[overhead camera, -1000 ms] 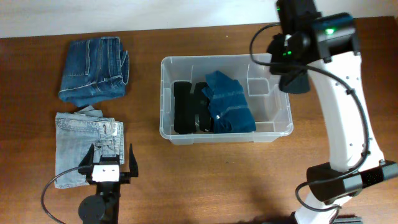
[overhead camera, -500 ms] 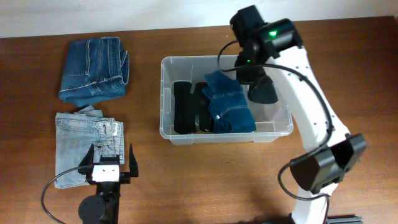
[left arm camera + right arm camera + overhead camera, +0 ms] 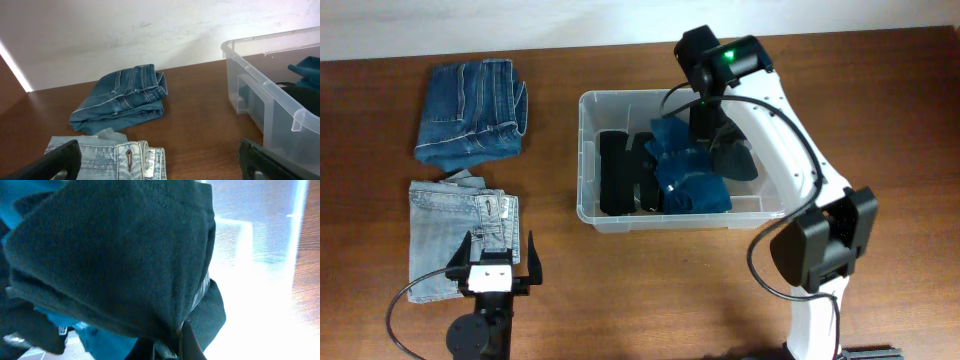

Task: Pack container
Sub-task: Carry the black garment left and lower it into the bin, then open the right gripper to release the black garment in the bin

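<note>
The container (image 3: 585,150) is a clear plastic bin in the middle of the table; its near wall shows in the left wrist view (image 3: 260,90). Inside lie a black garment (image 3: 620,175) at the left and folded blue jeans (image 3: 690,175) in the middle. My right gripper (image 3: 706,118) is over the bin, shut on a dark grey garment (image 3: 733,158) that hangs into the bin's right part. In the right wrist view this garment (image 3: 115,255) fills the frame, pinched between the fingers (image 3: 172,347). My left gripper (image 3: 498,262) is open and empty at the front left.
Folded dark blue jeans (image 3: 470,110) lie at the back left, also in the left wrist view (image 3: 122,100). Folded light blue jeans (image 3: 455,235) lie at the front left, just beyond my left gripper (image 3: 160,160) in its wrist view (image 3: 105,157).
My right arm has swung left from the bin's back right corner to over the bin, carrying the dark grey garment. The left arm has not moved.
</note>
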